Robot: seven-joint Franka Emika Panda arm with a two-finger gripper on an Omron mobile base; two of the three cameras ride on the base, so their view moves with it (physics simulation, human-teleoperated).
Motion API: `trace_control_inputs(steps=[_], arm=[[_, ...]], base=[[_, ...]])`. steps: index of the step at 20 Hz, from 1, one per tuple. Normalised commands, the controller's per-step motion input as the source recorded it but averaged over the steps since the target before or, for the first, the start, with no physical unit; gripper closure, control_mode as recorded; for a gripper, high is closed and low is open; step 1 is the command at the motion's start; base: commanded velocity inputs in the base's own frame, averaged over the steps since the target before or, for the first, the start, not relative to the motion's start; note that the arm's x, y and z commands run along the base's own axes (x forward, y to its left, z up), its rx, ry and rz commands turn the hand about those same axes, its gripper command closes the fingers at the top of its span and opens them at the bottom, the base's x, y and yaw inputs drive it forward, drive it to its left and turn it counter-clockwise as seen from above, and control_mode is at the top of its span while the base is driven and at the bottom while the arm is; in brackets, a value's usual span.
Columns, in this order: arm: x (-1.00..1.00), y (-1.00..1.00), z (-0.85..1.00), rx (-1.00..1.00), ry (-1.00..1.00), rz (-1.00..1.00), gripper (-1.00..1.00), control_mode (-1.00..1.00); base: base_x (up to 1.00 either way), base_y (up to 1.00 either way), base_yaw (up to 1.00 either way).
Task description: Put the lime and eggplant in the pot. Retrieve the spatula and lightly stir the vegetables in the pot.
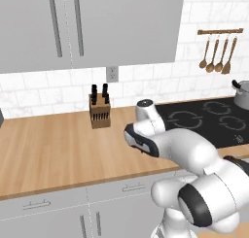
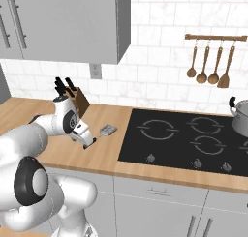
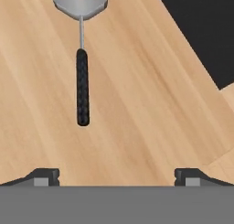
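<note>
Hand view: spatula lying flat on the wooden counter, gripper spread wide above it and holding nothing.

Largest first: the counter (image 3: 151, 118) takes most of the frame, with the black cooktop (image 3: 205, 31) cutting the upper right corner. The spatula (image 3: 82, 58) lies in the upper left, its long axis running nearly straight up and down the frame: slotted grey blade at the top edge, black handle pointing down toward the gripper (image 3: 117, 175), whose two tips stand far apart at the bottom. I judge it light and stiff, and the thin metal neck slippery; the ribbed black handle looks the best place to pinch, around mid-length. In the right base view its blade (image 2: 108, 130) shows left of the cooktop, while the pot (image 2: 240, 116) sits at the right edge.
</note>
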Motion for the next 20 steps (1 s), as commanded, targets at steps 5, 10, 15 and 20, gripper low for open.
trace_control_inputs(steps=[5, 10, 15, 20], arm=[[0.32, 0.00, -0.17, 0.02, 0.00, -0.06, -1.00, -1.00], [0.28, 0.00, -0.08, 0.00, 0.02, -0.04, -1.00, -1.00], [0.02, 0.00, -0.15, 0.00, 0.00, -0.01, -1.00, -1.00], [0.00, 0.00, -0.21, 0.00, 0.00, 0.00, -1.00, -1.00]], base=[[0.00, 0.00, 0.00], [0.00, 0.00, 0.00], [0.00, 0.00, 0.00], [0.00, 0.00, 0.00]])
